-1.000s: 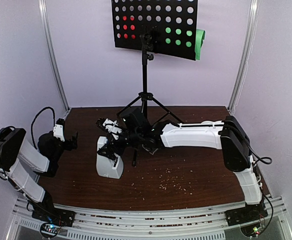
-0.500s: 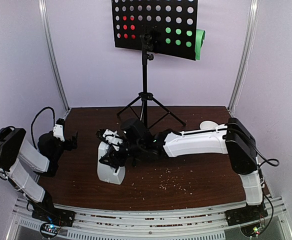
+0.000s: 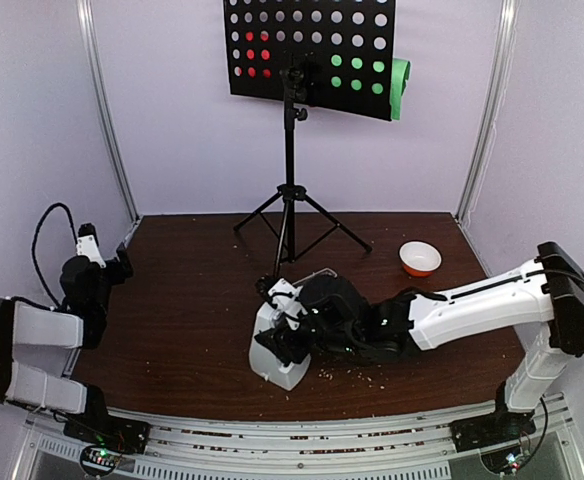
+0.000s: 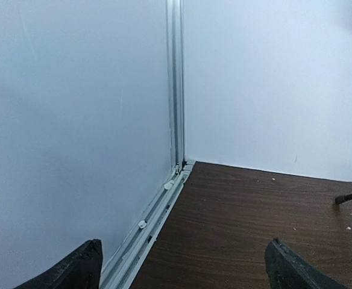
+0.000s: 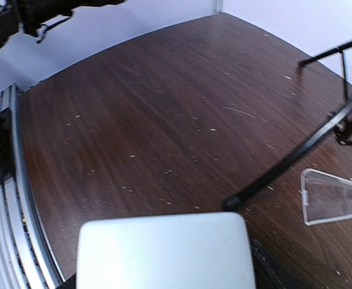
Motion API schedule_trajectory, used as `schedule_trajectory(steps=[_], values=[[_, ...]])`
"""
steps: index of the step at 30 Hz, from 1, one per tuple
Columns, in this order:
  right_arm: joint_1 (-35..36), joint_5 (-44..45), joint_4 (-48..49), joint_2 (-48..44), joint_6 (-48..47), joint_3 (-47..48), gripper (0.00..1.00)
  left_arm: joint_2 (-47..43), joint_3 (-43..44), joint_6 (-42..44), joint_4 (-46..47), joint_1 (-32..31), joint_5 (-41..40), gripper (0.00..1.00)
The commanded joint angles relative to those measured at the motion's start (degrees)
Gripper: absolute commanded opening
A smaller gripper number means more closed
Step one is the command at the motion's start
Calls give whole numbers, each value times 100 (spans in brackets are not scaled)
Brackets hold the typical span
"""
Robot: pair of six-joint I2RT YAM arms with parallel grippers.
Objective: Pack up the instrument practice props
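White metronome (image 3: 272,365) sits clamped in the right pincer (image 3: 284,330) — left pincer (image 4: 182,265) gapes open, bowl (image 3: 419,269) stands apart.

Show white shells and black joints on left arm (image 3: 47,325) and right arm (image 3: 472,305), black left gripper (image 4: 183,259), looped black cable (image 3: 38,232).

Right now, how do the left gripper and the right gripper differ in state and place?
The left gripper is open and empty; the right gripper is closed on the white metronome. The left gripper faces the back left corner of the table; the right gripper is near the front middle. Both have black fingers.
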Motion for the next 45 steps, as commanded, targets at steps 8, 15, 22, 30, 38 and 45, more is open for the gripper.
schedule_trajectory(steps=[8, 15, 22, 30, 38, 45], values=[[-361, 2966, 356, -1124, 1997, -917, 49, -1505, 2327, -1885, -4778, -745, 864, 80], [-381, 3076, 385, -898, 2457, -856, 50, -1109, 3173, -1977, -5697, -2459, 954, 80], [-380, 3163, 129, -678, 2477, -689, 54, -711, 3340, -2241, -5800, -2939, 2211, 80], [-392, 2998, 38, -623, 2436, -531, 77, -904, 3248, -2114, -6328, -2949, 2387, 83], [-417, 2326, 121, -1426, 1300, -408, 100, -1407, 3206, -2199, -6395, -2952, 2031, 86], [-1464, 1580, 87, -2760, 1949, -1269, 92, -495, 3021, -2803, -5185, -4270, 1704, 73]])
